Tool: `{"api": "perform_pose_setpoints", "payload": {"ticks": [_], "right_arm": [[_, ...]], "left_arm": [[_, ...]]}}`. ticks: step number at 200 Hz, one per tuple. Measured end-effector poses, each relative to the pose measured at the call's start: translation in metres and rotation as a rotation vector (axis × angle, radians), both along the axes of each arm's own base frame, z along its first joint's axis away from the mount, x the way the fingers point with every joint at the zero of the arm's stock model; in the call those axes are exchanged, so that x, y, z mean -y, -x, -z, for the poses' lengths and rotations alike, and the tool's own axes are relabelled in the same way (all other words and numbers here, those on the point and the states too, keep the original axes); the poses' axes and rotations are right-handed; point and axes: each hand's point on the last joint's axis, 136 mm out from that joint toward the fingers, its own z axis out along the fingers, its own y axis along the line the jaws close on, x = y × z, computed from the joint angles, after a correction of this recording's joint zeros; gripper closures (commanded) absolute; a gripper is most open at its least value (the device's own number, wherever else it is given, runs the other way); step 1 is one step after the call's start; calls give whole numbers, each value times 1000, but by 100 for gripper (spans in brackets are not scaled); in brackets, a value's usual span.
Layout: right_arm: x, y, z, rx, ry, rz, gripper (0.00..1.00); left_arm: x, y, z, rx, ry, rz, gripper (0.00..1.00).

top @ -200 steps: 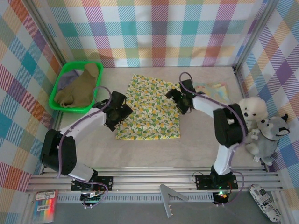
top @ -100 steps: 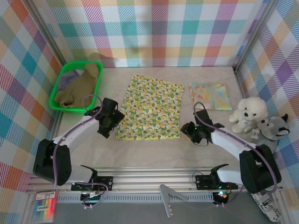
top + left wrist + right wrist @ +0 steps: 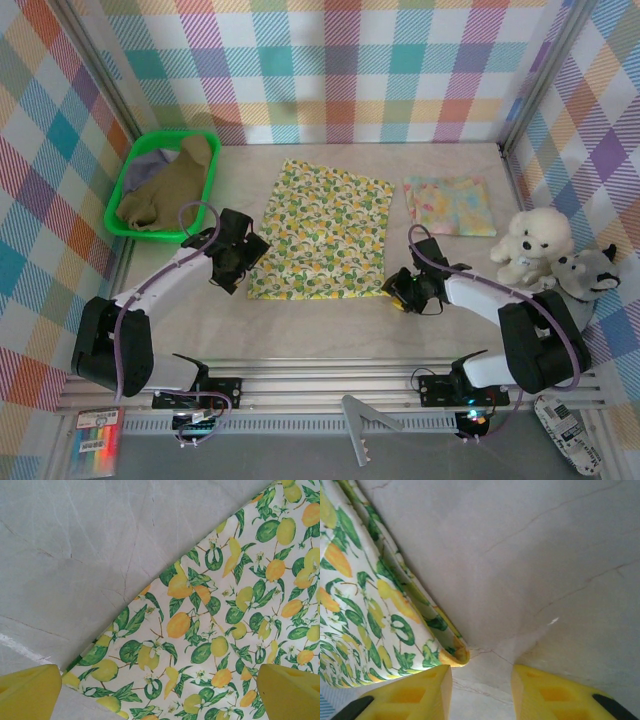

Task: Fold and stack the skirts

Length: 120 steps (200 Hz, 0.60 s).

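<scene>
Lying flat mid-desk (image 3: 330, 330), the lemon skirt (image 3: 325, 230) awaits folding. Left pincer (image 3: 238, 250) hovers spread wide over its near-left corner. Right pincer (image 3: 400, 292) has swung from the far edge to the near-right corner, jaws narrowing but gapped, nothing pinched yet, likely readying a two-corner lift.

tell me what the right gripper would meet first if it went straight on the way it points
Probably the corner of the lemon-print skirt, lying just ahead of the right gripper. Depth is unclear, so it may touch the bare table beside it first.
</scene>
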Motion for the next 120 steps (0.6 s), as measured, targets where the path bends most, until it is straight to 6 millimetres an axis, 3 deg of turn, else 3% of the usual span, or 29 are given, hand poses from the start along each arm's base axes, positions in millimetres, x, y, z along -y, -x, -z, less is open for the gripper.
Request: {"api": "perform_pose_setpoints", "payload": {"ticks": [77,120], "right_arm": [[-5,-3,2,-4,-21,-7,66],[-6,-3,2,-15,-26,12,68]], "left_arm": [[-5,10,15,-55,-16,3,0],[-11,29,35,-116,-32,-8,0]]}}
